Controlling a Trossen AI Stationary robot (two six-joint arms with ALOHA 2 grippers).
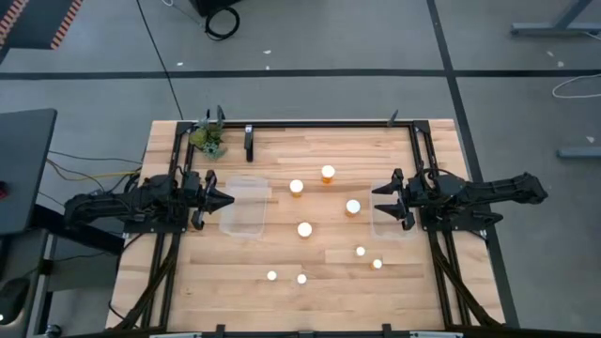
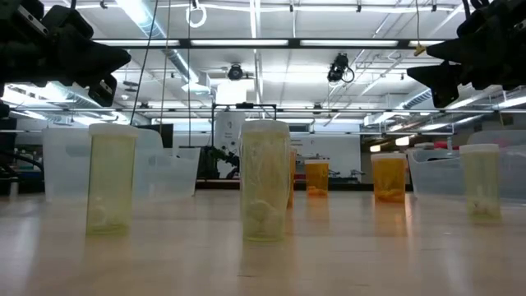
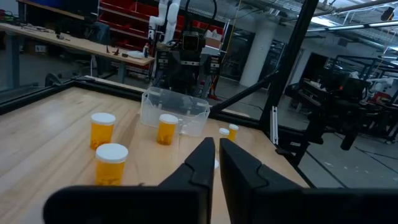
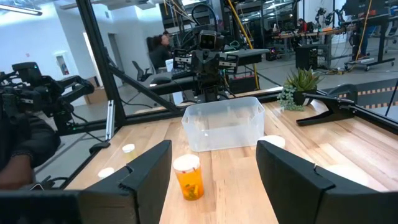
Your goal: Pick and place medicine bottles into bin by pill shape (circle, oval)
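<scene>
Several medicine bottles stand upright on the wooden table between my two arms. Amber ones stand at the far middle [image 1: 328, 173], [image 1: 297, 186], [image 1: 353, 207] and centre [image 1: 304, 229]. Smaller white-capped ones stand nearer the front [image 1: 361, 251], [image 1: 377, 264], [image 1: 272, 275], [image 1: 301, 278]. My left gripper [image 1: 229, 199] hovers over the left clear bin [image 1: 246, 221], with its fingers [image 3: 208, 163] together and empty. My right gripper [image 1: 376, 200] hovers at the right clear bin [image 1: 394, 228], open and empty [image 4: 214, 168]. The nearest amber bottle [image 4: 188, 176] stands ahead of it.
A small potted plant [image 1: 208, 139] and a black clamp [image 1: 249, 141] sit at the far left of the table. A black frame rail [image 1: 329, 123] runs around the table. Bare wood lies between the bottles and at the front edge [image 1: 216, 300].
</scene>
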